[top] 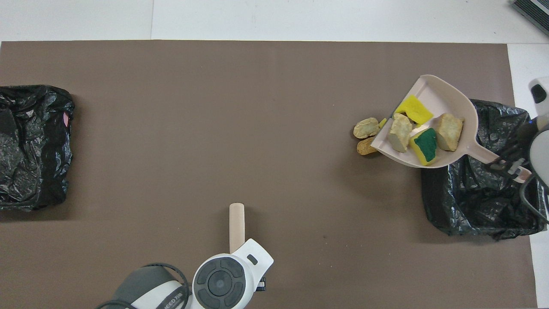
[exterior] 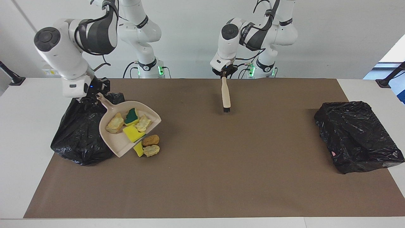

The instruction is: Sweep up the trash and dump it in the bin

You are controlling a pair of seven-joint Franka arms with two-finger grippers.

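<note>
facing, we see the right gripper (exterior: 91, 98) clamped on the dustpan (exterior: 117, 146) carrying four trash (exterior: 133, 133) pieces over the bin (exterior: 79, 139); overhead hides the left gripper (exterior: 224, 73), clamped on the brush (exterior: 225, 95).

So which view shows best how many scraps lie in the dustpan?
The overhead view: all four scraps in the dustpan sit apart and unobstructed. The facing view shows the same four, slantwise and bunched together.

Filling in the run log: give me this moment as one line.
right gripper: holds loaded dustpan over bin | left gripper: holds brush, lowering it | three scraps on mat
</note>
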